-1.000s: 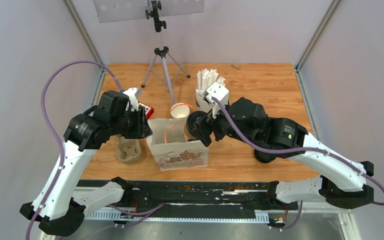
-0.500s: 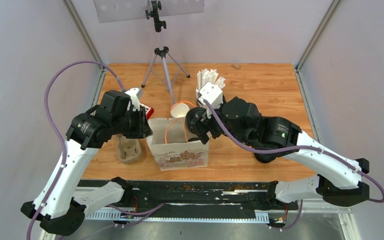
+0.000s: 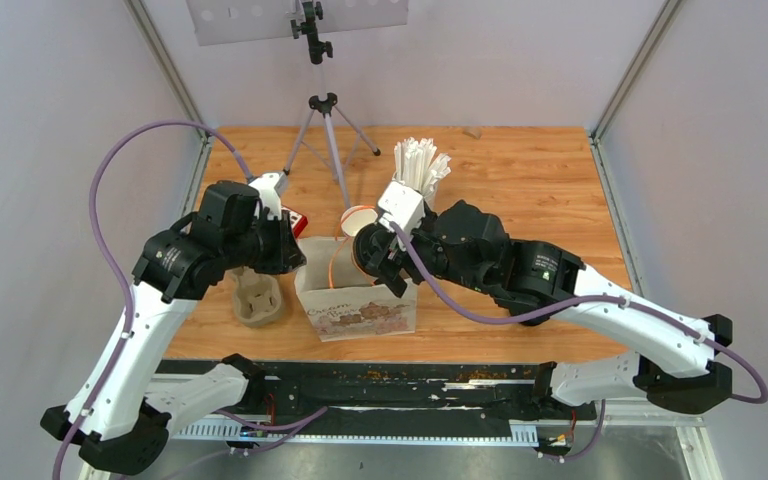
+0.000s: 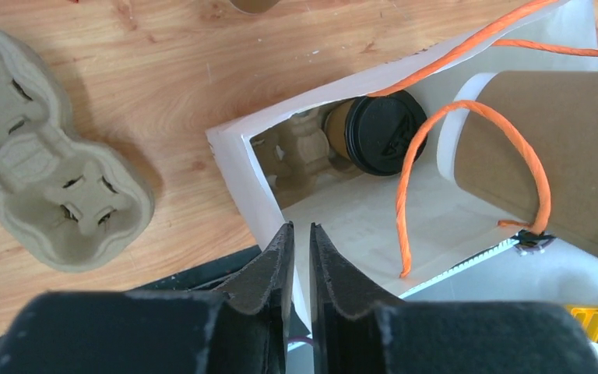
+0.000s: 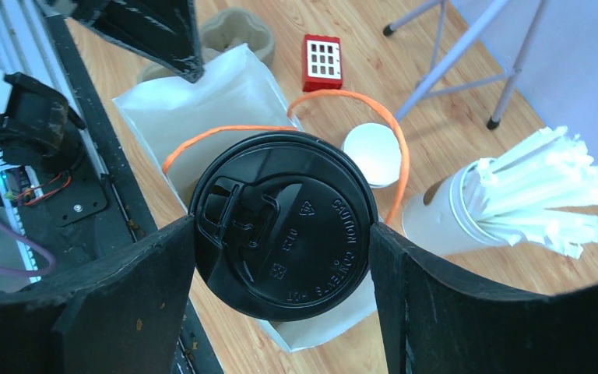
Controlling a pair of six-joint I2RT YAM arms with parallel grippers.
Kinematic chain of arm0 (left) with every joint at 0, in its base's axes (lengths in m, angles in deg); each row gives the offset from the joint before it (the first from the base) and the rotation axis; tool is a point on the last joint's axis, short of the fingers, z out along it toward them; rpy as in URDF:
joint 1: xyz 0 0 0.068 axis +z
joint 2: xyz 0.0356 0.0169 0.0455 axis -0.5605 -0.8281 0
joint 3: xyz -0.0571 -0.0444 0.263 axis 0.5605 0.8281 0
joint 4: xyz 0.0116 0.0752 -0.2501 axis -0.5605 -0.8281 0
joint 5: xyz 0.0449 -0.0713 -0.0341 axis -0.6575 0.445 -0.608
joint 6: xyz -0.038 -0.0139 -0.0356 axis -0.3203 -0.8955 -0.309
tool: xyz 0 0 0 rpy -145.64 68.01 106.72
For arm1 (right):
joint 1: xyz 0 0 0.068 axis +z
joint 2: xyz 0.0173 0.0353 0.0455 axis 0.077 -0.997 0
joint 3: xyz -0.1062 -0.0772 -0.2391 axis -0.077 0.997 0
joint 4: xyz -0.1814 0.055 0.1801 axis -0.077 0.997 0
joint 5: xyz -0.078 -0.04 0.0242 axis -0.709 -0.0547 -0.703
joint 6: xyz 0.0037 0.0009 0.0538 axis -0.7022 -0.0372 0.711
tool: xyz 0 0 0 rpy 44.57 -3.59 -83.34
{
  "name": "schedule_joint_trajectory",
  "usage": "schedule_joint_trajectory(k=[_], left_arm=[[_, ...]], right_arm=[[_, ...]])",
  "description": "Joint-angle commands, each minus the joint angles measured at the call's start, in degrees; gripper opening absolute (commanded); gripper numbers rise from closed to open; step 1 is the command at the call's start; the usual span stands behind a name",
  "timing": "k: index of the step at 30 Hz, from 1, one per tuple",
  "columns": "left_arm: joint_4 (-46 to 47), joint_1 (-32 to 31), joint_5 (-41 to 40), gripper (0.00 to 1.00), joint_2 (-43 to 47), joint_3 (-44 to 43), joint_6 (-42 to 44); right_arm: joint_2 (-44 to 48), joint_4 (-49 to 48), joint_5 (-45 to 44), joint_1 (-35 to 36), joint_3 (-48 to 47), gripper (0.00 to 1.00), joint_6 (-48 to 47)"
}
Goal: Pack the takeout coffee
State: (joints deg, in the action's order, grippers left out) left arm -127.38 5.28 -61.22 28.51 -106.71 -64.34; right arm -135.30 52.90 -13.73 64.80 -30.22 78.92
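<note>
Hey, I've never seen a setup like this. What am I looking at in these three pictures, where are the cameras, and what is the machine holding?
These are two robot arms bolted to the near edge of a wooden table. The wide picture looks down from above and behind them; the other two come from a camera on each wrist. The right gripper holds a lidded coffee cup at the mouth of an open paper bag, inside which another lidded cup already sits. The left gripper pinches the bag's edge. Also on the table: a pulp cup carrier, an open white cup, a cup of straws, a small red object and a tripod.
</note>
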Motion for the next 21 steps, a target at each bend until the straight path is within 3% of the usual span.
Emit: schedule_joint_trajectory(k=[1,11,21], left_arm=[[3.75,0.34,1.58,0.18,1.22,0.28,1.94],[7.44,0.31,6.3,0.17,0.6,2.28,1.03],[10.97,0.34,10.79,0.18,0.46,2.76,-0.66]], right_arm=[[2.58,-5.36,6.59,0.26,0.57,0.69,-3.18],[6.69,-5.05,15.22,0.38,5.43,0.7,-3.25],[6.66,-4.91,15.56,2.03,6.15,0.7,-4.01]])
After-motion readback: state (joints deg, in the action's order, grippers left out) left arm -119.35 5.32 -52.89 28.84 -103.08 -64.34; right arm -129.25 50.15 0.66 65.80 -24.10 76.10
